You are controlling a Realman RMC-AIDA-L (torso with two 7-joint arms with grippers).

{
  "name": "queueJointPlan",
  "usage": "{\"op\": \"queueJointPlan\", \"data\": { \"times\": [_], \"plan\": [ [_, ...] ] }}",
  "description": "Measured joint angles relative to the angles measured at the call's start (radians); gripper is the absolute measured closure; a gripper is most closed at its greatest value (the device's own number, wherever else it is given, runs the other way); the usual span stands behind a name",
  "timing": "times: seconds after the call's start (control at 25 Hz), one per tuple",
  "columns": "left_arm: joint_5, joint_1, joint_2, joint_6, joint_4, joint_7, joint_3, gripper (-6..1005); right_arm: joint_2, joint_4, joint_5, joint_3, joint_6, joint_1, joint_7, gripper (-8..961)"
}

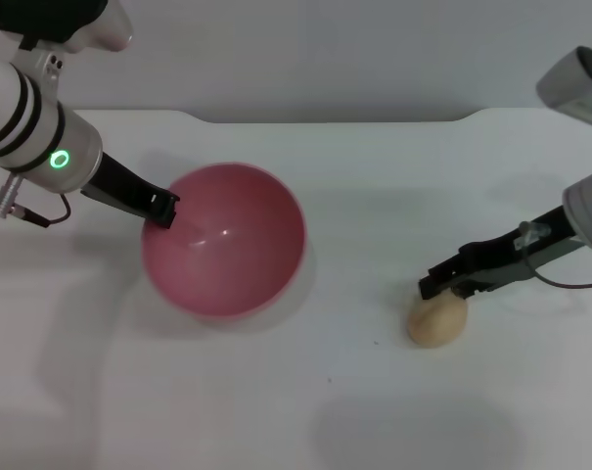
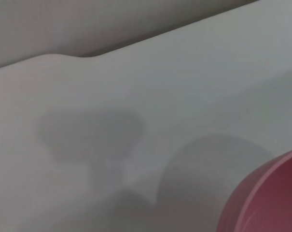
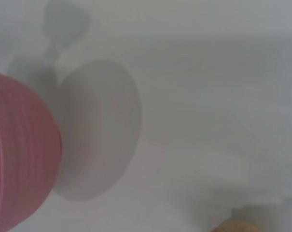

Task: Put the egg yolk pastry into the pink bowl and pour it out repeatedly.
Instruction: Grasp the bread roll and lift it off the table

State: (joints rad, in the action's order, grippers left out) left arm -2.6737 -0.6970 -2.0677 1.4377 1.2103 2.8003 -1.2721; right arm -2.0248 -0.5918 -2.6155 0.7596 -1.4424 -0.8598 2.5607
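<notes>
The pink bowl [image 1: 227,240] hangs tilted above the white table, its opening turned up toward the head camera and its inside empty. My left gripper [image 1: 163,209] is shut on its left rim. The bowl's edge also shows in the left wrist view [image 2: 266,198] and its outer wall in the right wrist view [image 3: 20,154], with its shadow on the table beside it. The egg yolk pastry [image 1: 437,320] lies on the table at the right, well apart from the bowl. My right gripper [image 1: 440,286] is right over the pastry's far side. A sliver of the pastry shows in the right wrist view [image 3: 238,226].
The white table [image 1: 305,392] ends at a far edge against a grey wall [image 1: 325,59]. Bare tabletop lies between the bowl and the pastry and along the front.
</notes>
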Motion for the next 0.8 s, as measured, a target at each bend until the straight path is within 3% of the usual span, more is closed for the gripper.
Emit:
{"op": "queueJointPlan", "data": {
  "times": [0.32,0.8],
  "plan": [
    [-0.002,-0.007,0.0,0.001,0.0,0.001,-0.005,1000,0.0,0.024,-0.01,0.06,0.023,-0.014,0.012,429],
    [-0.002,-0.009,0.0,0.0,0.0,0.0,-0.015,999,0.003,0.013,-0.003,0.078,0.011,0.014,-0.078,667]
  ]
}}
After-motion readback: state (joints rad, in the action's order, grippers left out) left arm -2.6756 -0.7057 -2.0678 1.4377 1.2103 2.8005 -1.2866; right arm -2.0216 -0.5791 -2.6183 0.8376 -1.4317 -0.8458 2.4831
